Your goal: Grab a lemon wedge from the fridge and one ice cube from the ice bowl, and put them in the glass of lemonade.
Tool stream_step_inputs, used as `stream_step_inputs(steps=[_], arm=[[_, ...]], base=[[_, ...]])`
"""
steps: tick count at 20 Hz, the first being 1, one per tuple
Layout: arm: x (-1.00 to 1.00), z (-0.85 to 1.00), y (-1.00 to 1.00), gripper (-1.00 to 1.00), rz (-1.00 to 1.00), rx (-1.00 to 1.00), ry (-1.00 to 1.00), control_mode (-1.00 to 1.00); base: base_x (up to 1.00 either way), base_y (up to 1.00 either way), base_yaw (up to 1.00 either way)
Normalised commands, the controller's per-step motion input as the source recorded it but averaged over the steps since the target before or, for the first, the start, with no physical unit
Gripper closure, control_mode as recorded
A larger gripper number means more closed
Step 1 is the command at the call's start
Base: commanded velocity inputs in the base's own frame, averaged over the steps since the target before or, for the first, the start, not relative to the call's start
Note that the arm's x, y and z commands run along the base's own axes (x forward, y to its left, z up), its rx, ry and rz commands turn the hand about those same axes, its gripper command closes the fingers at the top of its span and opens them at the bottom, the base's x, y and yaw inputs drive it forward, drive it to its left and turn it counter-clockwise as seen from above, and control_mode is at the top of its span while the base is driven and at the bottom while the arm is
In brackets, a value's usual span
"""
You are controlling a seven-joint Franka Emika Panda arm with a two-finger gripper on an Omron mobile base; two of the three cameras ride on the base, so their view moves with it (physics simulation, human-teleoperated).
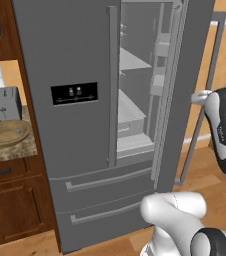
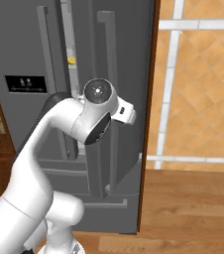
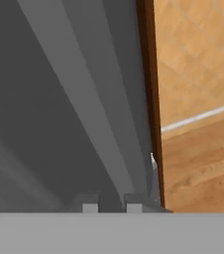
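Fingers [image 3: 112, 204] stand nearly closed, apparently pinching the right door handle [image 3: 96, 129] of the fridge [image 1: 80, 150]; the contact itself is unclear. Risk: the narrow grip may slip off the handle. In the right base view the lemon wedge [image 2: 72, 60] sits inside, at eleven o'clock from the hand, well apart.

Even, flat rendered light, soft shadows, slightly coarse, blurry close-up surfaces.
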Motion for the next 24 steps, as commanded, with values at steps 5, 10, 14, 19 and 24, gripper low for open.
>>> stream_step_inputs(steps=[5, 10, 14, 19, 24], arm=[[-0.75, 0.39, -0.12, -1.0, 0.0, 0.0, 0.0, -1.0], [-0.74, 0.24, 0.51, -1.0, 0.0, -0.06, -0.1, -1.0], [-0.27, 0.21, 1.0, -1.0, 0.0, -0.27, -0.02, -1.0], [0.1, 0.02, 1.0, -1.0, 0.01, -0.54, 0.12, -1.0], [0.55, 0.0, 0.98, -1.0, 0.05, -0.68, 0.17, -1.0]], base=[[0.0, 0.0, 0.0], [0.0, 0.0, 0.0], [0.0, 0.0, 0.0], [0.0, 0.0, 0.0], [0.0, 0.0, 0.0]])
